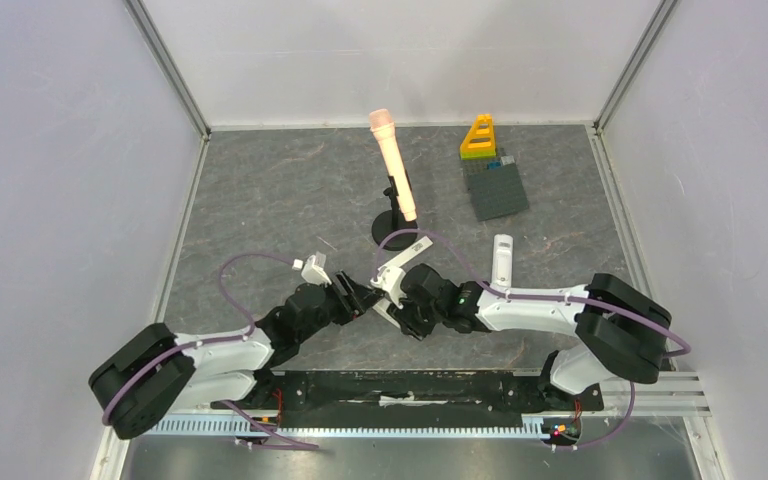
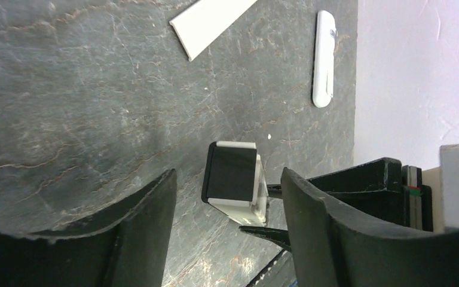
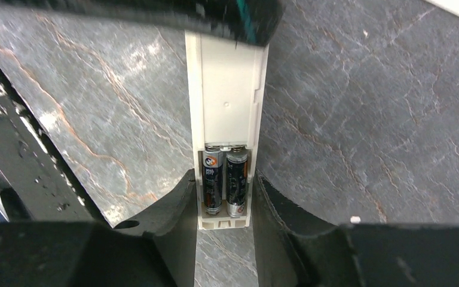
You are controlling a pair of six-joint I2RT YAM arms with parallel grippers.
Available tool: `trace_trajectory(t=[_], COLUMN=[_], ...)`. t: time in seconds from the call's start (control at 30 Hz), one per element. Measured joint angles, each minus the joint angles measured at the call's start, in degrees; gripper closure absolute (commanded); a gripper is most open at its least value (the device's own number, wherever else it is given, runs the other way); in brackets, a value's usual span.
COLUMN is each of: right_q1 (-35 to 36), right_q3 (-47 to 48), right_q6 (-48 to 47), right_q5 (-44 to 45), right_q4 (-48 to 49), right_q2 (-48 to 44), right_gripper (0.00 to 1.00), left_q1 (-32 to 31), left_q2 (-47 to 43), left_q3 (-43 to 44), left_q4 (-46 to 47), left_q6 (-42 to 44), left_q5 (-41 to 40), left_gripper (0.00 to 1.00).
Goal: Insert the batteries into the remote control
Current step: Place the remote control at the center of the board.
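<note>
My right gripper is shut on a white remote control, gripping its sides at the open battery compartment. Two batteries, dark with silver ends, lie side by side inside the compartment. In the top view the remote is held just above the table, between both arms. My left gripper is open, its fingers either side of the remote's far end without touching it. A flat white cover lies on the table beyond. No loose batteries are in view.
A second white remote lies to the right. A peach rod on a black stand stands at mid-table. A grey plate with yellow and green bricks sits at the back right. Walls enclose three sides.
</note>
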Motion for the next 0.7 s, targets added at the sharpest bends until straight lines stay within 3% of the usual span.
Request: trace_trajectory(t=[0.4,0.7], right_q1=[0.0,0.7], right_q3=[1.7,6.2], right_q6=[-6.2,-9.3], right_q5=[1.3,1.9], right_q4=[-12.3,-20.9], right_q2=[-1.7,2.0], right_gripper=[0.91,0.73], left_q1=[0.0,0.7], left_q2=[-16.7,-15.5], left_q3=[5.6,11.0], left_q4=[-25.7,-33.4], left_q6=[5.2,7.5], left_q5=[-12.9,-16.5], left_gripper=[0.27,0.27])
